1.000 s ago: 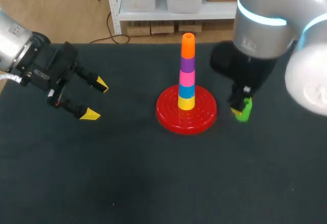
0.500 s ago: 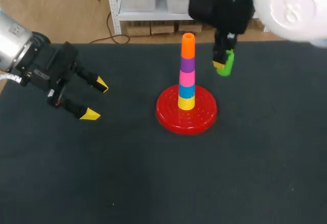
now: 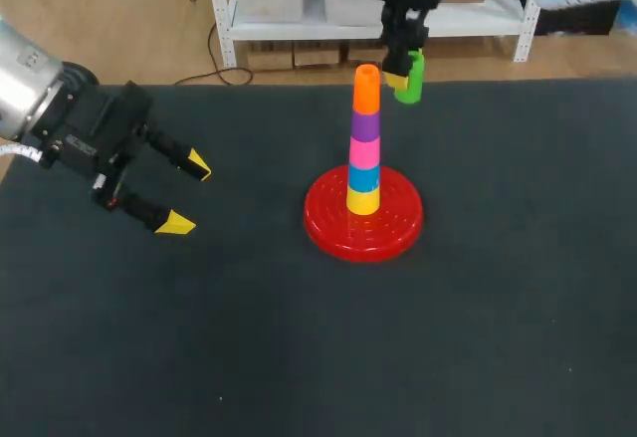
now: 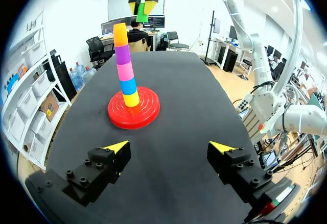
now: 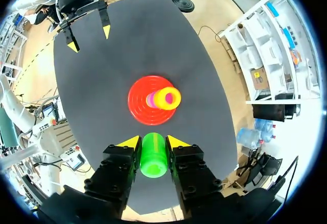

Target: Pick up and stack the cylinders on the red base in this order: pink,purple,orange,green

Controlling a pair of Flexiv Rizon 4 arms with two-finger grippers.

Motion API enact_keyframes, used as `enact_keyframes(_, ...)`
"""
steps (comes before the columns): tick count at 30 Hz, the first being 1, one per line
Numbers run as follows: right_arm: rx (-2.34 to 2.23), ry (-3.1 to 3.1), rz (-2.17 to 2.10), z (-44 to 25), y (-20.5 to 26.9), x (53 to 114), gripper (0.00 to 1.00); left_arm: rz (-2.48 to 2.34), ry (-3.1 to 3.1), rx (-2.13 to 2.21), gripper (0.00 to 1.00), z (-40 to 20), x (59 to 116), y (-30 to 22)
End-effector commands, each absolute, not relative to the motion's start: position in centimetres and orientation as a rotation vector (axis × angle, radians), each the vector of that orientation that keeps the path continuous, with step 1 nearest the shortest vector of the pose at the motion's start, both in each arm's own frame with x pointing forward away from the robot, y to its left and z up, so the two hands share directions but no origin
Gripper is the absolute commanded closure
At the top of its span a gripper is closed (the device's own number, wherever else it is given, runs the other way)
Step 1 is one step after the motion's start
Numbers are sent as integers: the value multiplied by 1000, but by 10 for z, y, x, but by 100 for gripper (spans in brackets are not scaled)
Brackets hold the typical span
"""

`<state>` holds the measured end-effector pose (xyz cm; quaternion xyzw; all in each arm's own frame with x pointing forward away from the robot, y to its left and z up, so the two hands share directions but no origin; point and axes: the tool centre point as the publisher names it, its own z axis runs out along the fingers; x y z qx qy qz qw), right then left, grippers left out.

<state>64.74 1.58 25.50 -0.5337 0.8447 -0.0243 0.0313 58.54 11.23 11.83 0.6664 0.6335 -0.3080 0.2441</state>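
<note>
**Head view.** R gripper [image 3: 402, 67] is gripping the green cylinder [image 3: 409, 77], fingers closed on it from two sides. It is holding the cyl. high over the far part of the table [image 3: 299, 337], just right of the orange cylinder [image 3: 366, 89] and about level with it. Judgement: this height is needed so the cyl. clears the stack top before it goes on. The stack is standing on the red base [image 3: 326, 226], bottom to top: yellow, blue, pink cylinder [image 3: 364, 151], purple cylinder [image 3: 365, 126], orange. Green is the only piece not yet placed. L gripper [image 3: 187, 195] is hanging wide open and empty, well left of the base, prob. parked there so it is not crowding the R arm's working area.

**L wrist view.** L gripper [image 4: 171, 147] is showing nothing between its fingers. The base and stack are sitting ahead of it, and the green cyl. is hanging beside the stack top, apart from it.

**R wrist view.** The green cyl. [image 5: 153, 155] is sitting between both fingers, axis pointing down. The stack top is lying ahead of the gripper, not under the cyl., so alignment is not yet reached. Judgement: next req. is a small lateral shift over the orange top, then lowering. An off-centre descent could knock the tall stack.
</note>
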Motion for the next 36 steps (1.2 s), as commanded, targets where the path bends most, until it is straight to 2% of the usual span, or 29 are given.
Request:
enact_keyframes(1, -1676, 2637, -87, 258, 22, 662, 100, -839, 1724, 1817, 0, 117, 584, 114)
enact_keyframes(17, -1741, 2571, -75, 275, 39, 680, 100, -839, 1724, 1817, 0, 117, 584, 114)
enact_keyframes(36, -1816, 2557, -35, 264, 57, 692, 100, -839, 1724, 1817, 0, 117, 584, 114)
